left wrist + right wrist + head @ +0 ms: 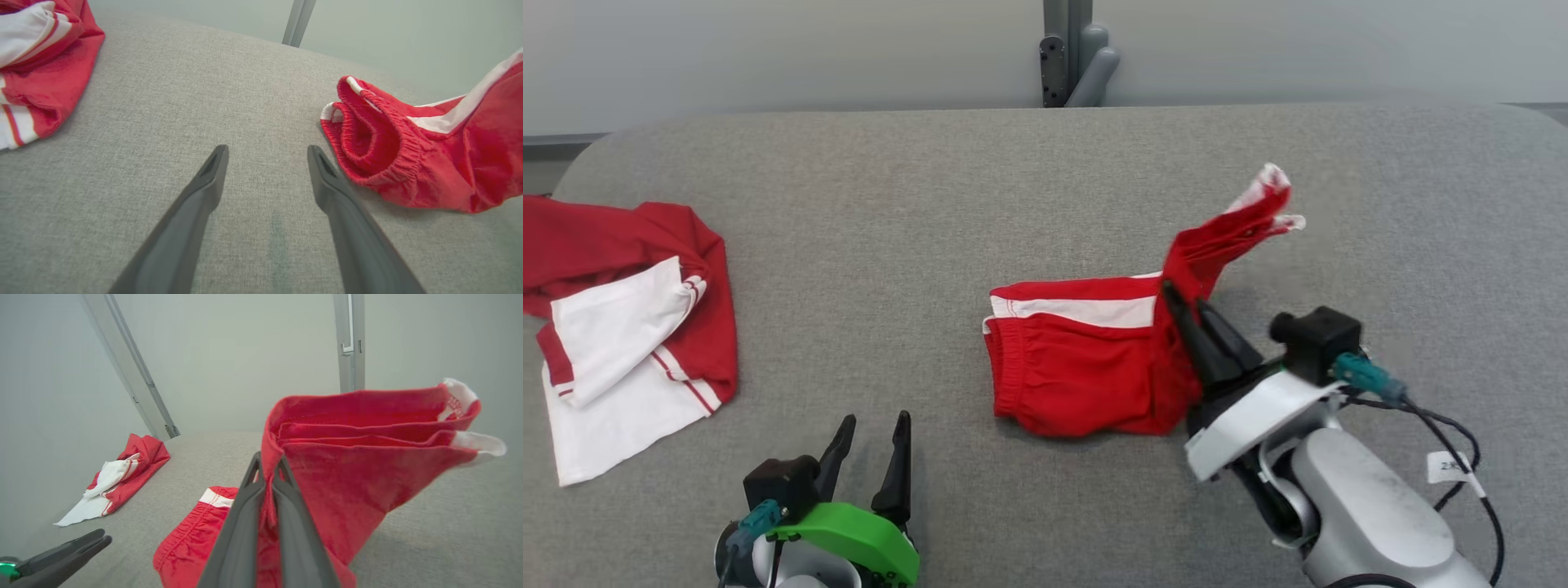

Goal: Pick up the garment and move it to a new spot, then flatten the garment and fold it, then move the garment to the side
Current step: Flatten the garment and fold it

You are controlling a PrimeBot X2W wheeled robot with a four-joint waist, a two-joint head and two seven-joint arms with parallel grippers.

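The garment, a pair of red shorts with white side stripes, lies just right of the middle of the grey table. Its elastic waistband half is flat on the table and its leg half is raised off it.

At the table's near edge, towards the left, the left gripper hangs low over bare table with its fingers spread wide and nothing between them. It points at the far edge. It looks parked there to leave the cloth free, though it is close enough to pin the waistband if needed.

Further in from the near edge, on the right, the right gripper has its fingers pressed together on a bunch of several layers where the legs begin. The white-trimmed hems stand up beyond the pinch, leaning towards the table's far right. Gripping mid-cloth rather than at a hem probably serves to carry the leg half over the flat half as a fold.

At the table's left side a second red and white piece lies crumpled, well apart. Behind the far edge stands a grey post.
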